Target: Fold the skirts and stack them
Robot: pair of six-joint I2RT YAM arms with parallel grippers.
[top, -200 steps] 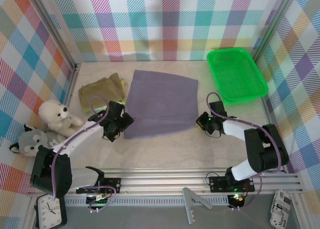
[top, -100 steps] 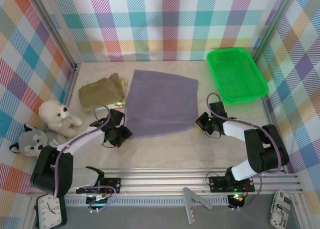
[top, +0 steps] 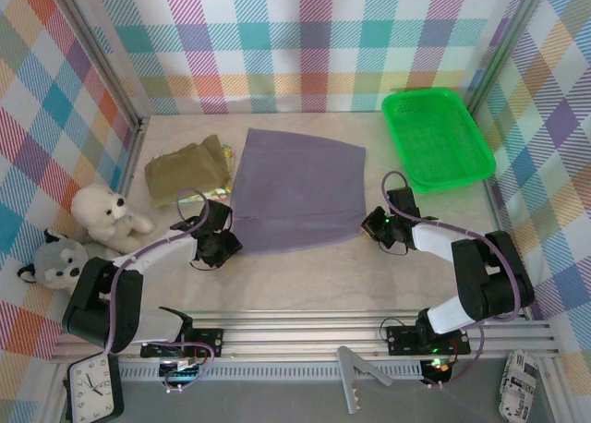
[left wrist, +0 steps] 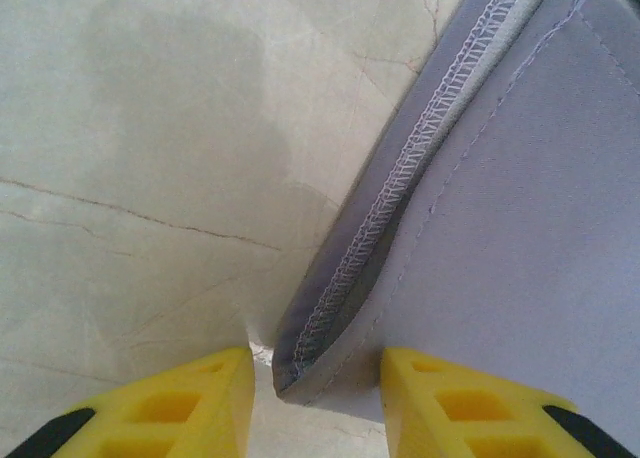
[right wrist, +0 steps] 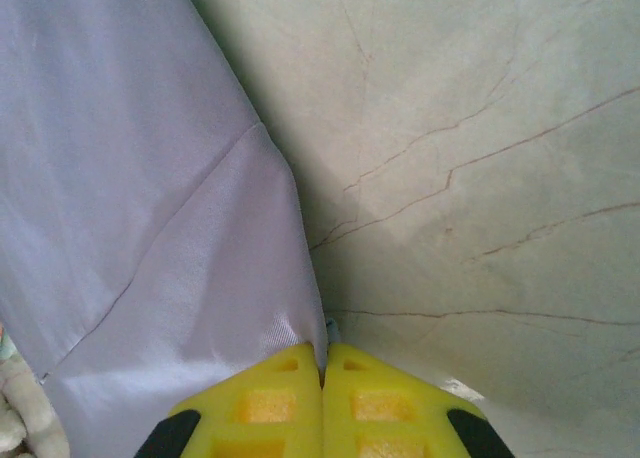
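Arms reach low across a pale marbled desk (top: 314, 275) walled in by checked cloth panels. The left arm (top: 152, 255) stretches out almost flat from its base at the near left, wrist turned in toward the middle. Its pincer (top: 220, 246) sits at the near left corner of the lavender-grey skirt (top: 295, 187), which lies spread flat at the desk's centre, reaching toward the far edge. In the left wrist view, the two yellow fingertips (left wrist: 170, 408) stand partly apart and straddle the stitched hem corner. One pad touches the cloth; a thin strip of desk shows between the other pad and the hem.

The right arm (top: 466, 266) rises from the near right, folds sharply at the elbow and reaches back leftward, low over the desk. Its pincer (top: 372, 226) meets the skirt's near right corner. In the right wrist view, the yellow fingertips (right wrist: 250, 398) press tight together with the skirt's edge pinched at their seam.

A green plastic tray (top: 436, 137) sits in the far right corner, its whole mesh floor in plain view. An olive-khaki skirt (top: 185, 169) lies bunched toward the far left corner, just beside the lavender one, with a sliver of yellow-green print (top: 219, 146) at its edge. A white plush toy (top: 106, 211) and a grey plush toy (top: 55, 261) sit along the left edge.
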